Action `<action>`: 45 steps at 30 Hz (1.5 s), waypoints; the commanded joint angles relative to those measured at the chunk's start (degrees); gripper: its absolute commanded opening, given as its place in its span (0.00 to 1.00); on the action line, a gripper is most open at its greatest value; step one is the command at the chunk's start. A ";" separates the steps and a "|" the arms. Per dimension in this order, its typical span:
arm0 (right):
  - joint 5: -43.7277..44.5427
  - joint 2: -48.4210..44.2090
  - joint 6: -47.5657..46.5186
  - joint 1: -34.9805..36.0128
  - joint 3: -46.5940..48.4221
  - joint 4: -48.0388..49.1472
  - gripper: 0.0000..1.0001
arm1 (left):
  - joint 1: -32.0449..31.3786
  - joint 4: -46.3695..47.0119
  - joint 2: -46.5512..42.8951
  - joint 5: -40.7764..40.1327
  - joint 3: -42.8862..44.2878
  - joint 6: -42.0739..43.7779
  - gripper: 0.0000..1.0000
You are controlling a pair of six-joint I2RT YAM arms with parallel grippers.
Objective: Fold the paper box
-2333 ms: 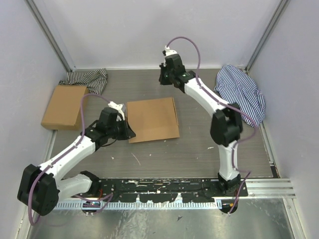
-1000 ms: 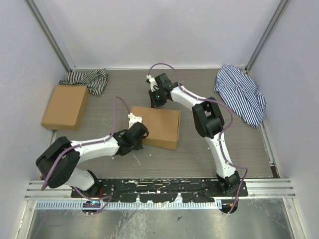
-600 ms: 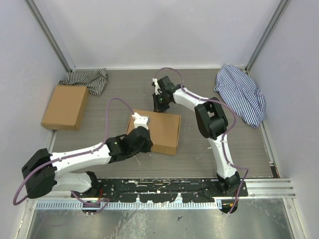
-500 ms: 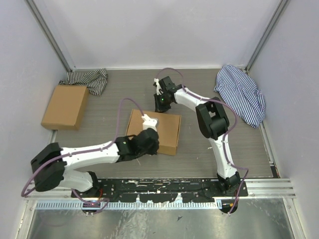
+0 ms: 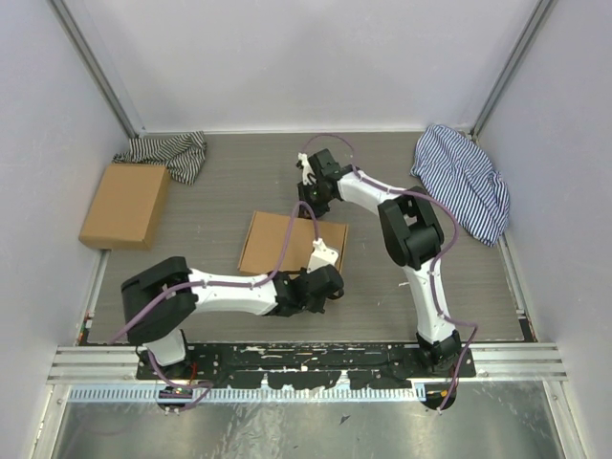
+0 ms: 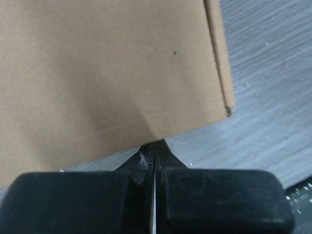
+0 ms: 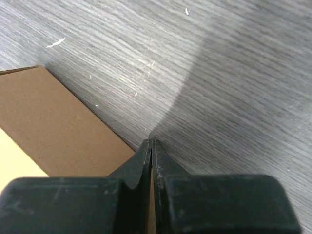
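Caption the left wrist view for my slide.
Shut left gripper at the paper box edge, on the grey table.

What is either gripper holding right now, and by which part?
Nothing, as far as the views show. Both are shut empty: the left gripper sits at the near edge of the paper box, the right gripper at its far edge.

1. Left arm (image 5: 229, 287): white shells, black joints, mauve cable (image 5: 284, 251) draped along it.
2. Right arm (image 5: 363, 188): same white-and-black build; its mauve cable arches at the 12 o'clock end.
3. Left gripper (image 6: 154, 146): blocky matte-black fingers (image 6: 73, 200), a wisp of white fluff between.
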 commanded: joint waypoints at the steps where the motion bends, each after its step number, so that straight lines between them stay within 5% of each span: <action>1: -3.01 -3.27 -0.54 0.19 -4.12 0.65 0.09 | -0.18 6.60 3.21 -10.03 1.31 2.17 0.04; 9: -6.32 -5.20 -2.15 1.54 -8.48 1.61 0.09 | 0.78 8.43 11.45 -22.49 9.49 7.96 0.00; 24: 4.55 -6.97 2.54 -0.11 -7.31 2.22 0.15 | 0.53 2.96 5.44 -20.77 6.76 8.07 0.09; 34: 11.22 -16.71 2.73 -1.53 -7.36 2.48 0.26 | -1.44 -0.12 -2.27 -20.30 7.63 8.62 0.38; 42: 20.32 -28.34 4.30 -4.73 -11.57 2.86 0.31 | -1.90 -6.16 -15.32 -23.55 3.41 5.59 0.51; 45: 24.41 -34.82 4.11 -4.84 -16.27 5.95 0.38 | -1.33 -10.27 -20.87 -29.00 1.14 3.62 0.68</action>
